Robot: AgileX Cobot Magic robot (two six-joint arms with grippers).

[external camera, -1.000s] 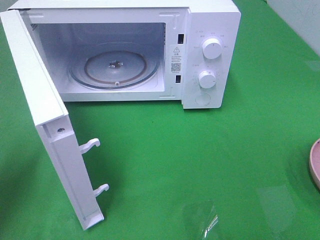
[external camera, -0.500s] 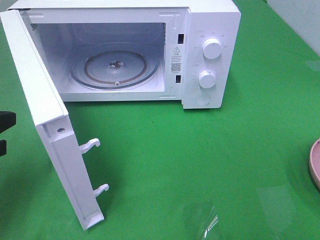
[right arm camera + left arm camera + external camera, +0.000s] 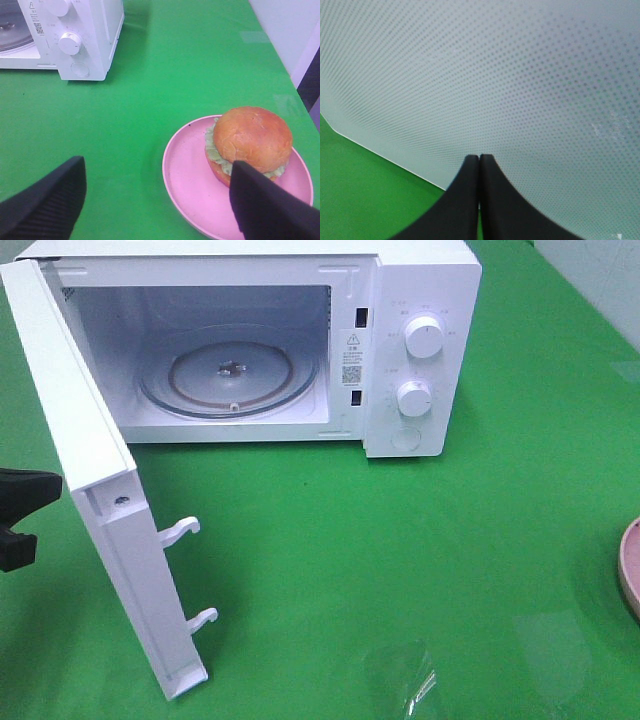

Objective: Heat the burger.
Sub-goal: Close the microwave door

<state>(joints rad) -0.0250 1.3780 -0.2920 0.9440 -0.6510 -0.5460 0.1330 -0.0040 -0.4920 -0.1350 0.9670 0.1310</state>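
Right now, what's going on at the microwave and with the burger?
The microwave stands with its door swung wide open and its glass turntable bare. The left hand is shut, empty, right up against the door's outer face. The burger sits on the pink plate, off to the right of the microwave. The right hand is open above the plate and not yet gripping the burger.

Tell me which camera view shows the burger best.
The right wrist view: the burger sits whole on the pink plate, bun and lettuce clear. The exterior high view catches only the plate's edge, no burger. The left wrist view shows only the microwave door.
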